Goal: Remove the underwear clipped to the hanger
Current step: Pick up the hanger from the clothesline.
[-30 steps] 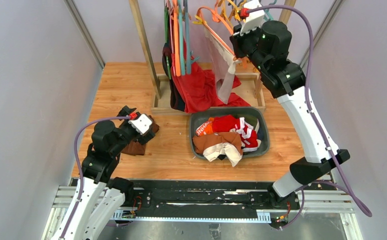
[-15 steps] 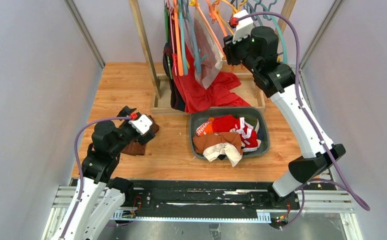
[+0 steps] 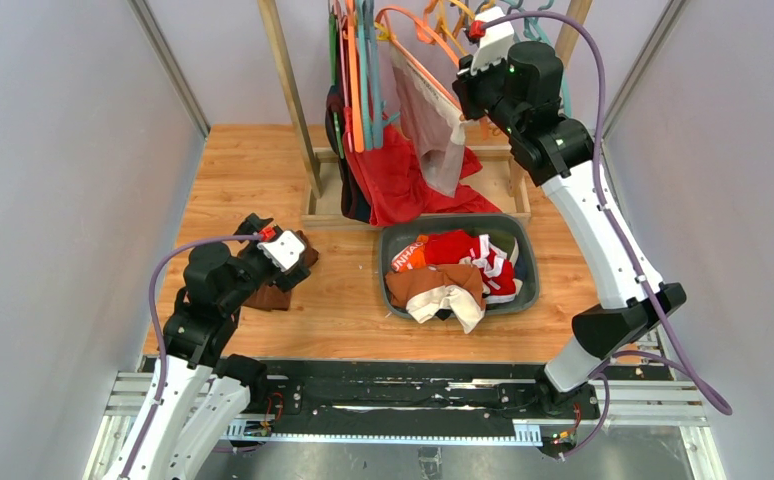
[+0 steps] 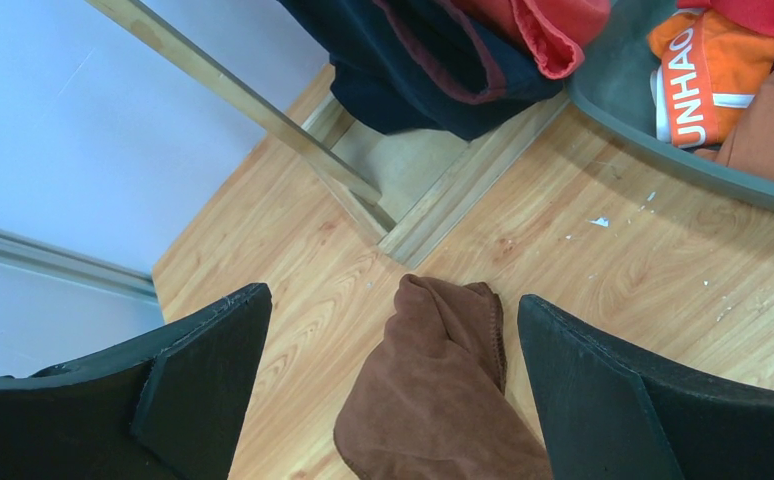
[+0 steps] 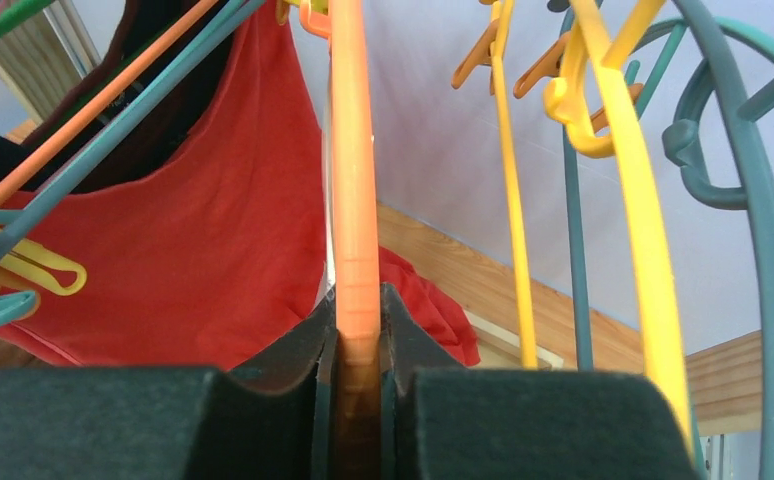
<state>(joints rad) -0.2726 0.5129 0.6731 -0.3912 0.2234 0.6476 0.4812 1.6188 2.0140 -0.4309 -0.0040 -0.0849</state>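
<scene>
Foam-padded right fingers (image 5: 263,410) are pressed together on a smooth orange plastic hanger (image 5: 355,230), pinching its flat bar edge-on. To the right of those fingers the wrist view shows two glossy yellow hangers (image 5: 631,200) and curved teal hangers (image 5: 763,220). To their left hangs a large red cloth (image 5: 213,250), soft and matte.

Only the overhead view shows what the pinched hanger carries: one thin pale beige brief (image 3: 435,125), draped slack just below and left of the right fingers. Farther below them, a rounded grey plastic tub (image 3: 531,270) on the wooden worktop (image 3: 343,310) holds a loose heap. It includes one red brief with white trim (image 3: 468,248) and one brown brief with a white waistband (image 3: 433,285).

Black, wedge-shaped left fingers (image 4: 203,380) are spread wide and grip nothing. Between them one crumpled dark brown cloth (image 4: 433,400) with a suede-like nap lies on the worktop; they do not touch it. That wrist view makes an orange band with white letters (image 4: 703,75) in the tub readable.
</scene>
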